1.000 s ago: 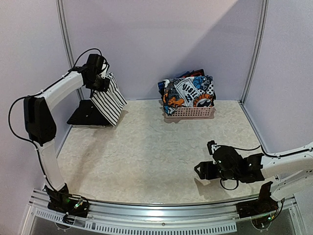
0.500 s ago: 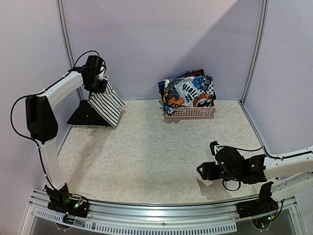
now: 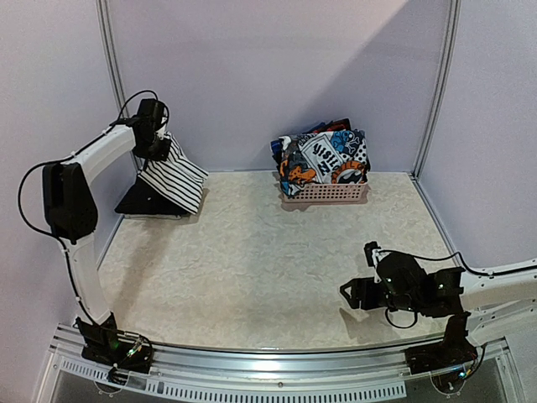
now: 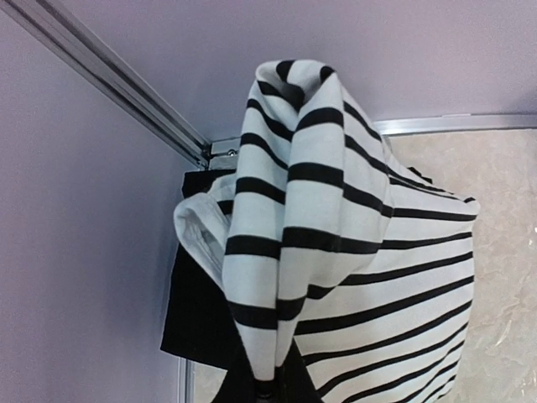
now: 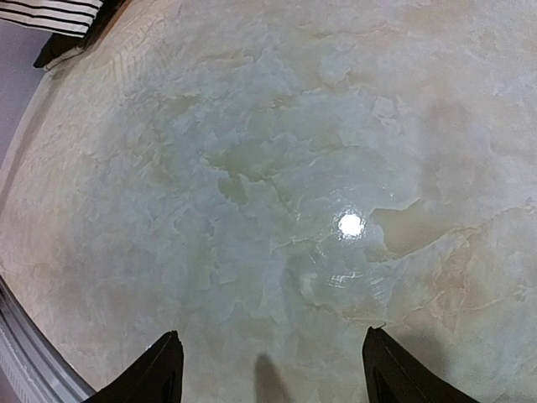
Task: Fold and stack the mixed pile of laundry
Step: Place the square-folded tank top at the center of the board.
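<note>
My left gripper point(image 3: 159, 149) is at the far left corner, shut on a folded white garment with thin black stripes point(image 3: 174, 180). The striped garment point(image 4: 352, 243) hangs from the pinch point and drapes down over a folded black garment point(image 3: 143, 201), seen below it in the left wrist view point(image 4: 195, 311). The rest of the pile, with a blue-orange-white-black print garment point(image 3: 325, 159) on top, sits in the pink basket point(image 3: 325, 194) at the back. My right gripper point(image 3: 351, 295) is open and empty, low over bare table at the near right, fingertips point(image 5: 164, 369) wide apart.
The purple back and side walls with metal posts point(image 3: 110, 50) close in the left corner. The marbled tabletop point(image 3: 252, 260) spreads between the arms. A metal rail point(image 3: 277, 374) runs along the near edge.
My left gripper moved left and back toward the corner, lowering the striped garment onto the black one. My right arm drifted slightly right and nearer.
</note>
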Robot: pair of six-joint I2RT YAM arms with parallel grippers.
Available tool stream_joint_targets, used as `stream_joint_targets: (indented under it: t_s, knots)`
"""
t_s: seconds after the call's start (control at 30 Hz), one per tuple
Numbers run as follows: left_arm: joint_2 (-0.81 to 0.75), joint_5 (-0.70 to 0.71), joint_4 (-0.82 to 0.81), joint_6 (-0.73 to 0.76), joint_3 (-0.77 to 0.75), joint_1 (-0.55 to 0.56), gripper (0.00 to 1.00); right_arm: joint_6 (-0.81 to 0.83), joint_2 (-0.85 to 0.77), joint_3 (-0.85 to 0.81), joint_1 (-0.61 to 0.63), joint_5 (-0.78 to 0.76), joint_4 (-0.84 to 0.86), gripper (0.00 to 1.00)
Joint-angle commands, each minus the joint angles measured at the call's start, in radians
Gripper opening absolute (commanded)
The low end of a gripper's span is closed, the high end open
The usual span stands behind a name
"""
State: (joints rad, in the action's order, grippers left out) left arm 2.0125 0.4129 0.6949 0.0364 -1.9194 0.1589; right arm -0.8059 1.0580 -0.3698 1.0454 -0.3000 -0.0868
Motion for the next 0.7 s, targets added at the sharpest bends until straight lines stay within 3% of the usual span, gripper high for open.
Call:
stream_joint_targets:
  t_s: [0.0, 0.33, 0.67]
  knots:
    - [0.055, 0.000, -0.049, 0.025, 0.007, -0.050, 0.00, -0.005, -0.055, 0.021, 0.004, 0.004, -0.032, 0.74]
    - [0.113, -0.048, -0.078, 0.003, 0.007, -0.121, 0.00, -0.013, -0.165, 0.036, 0.004, 0.012, -0.077, 0.74]
    - [0.166, -0.051, -0.109, -0.010, -0.014, -0.168, 0.00, -0.021, -0.173, 0.028, 0.005, 0.012, -0.100, 0.74]
